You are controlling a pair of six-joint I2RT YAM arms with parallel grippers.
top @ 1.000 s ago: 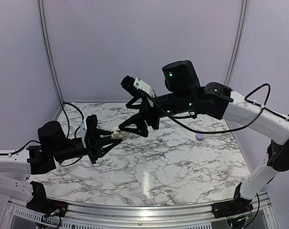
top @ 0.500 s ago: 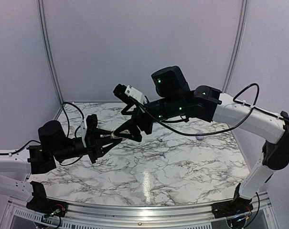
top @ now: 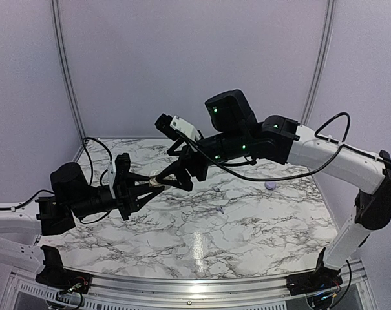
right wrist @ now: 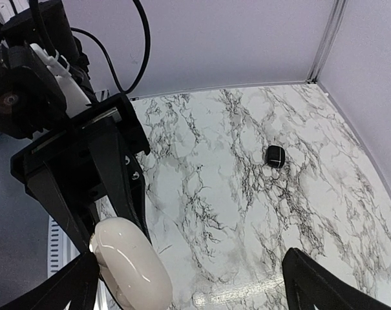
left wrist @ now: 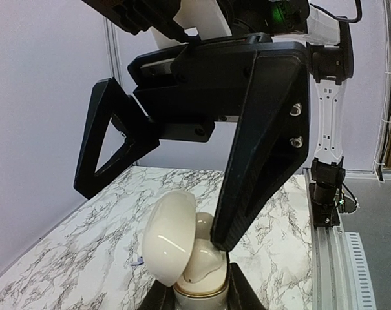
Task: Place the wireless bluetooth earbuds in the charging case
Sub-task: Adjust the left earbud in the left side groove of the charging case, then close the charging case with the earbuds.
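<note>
Holding the charging case [left wrist: 200, 274] clamped tight in my left claw [left wrist: 198, 294], raised off the desk [top: 247, 232]. Its lid [left wrist: 168, 239] is swung open. My right claw [left wrist: 153, 216] is spread wide apart over the case: one fingertip [left wrist: 222, 240] touches the case's open top just beside the lid, and the other finger hangs clear of the case. I cannot tell if a bud sits under that tip. Two pale earbuds [top: 216, 190] lie on the desk, right of the case in the top view and well apart from it. A lilac piece [top: 270, 185] lies farther right of the case. A small black block [right wrist: 275, 156] lies on the desk beyond the case in the right wrist view.
</note>
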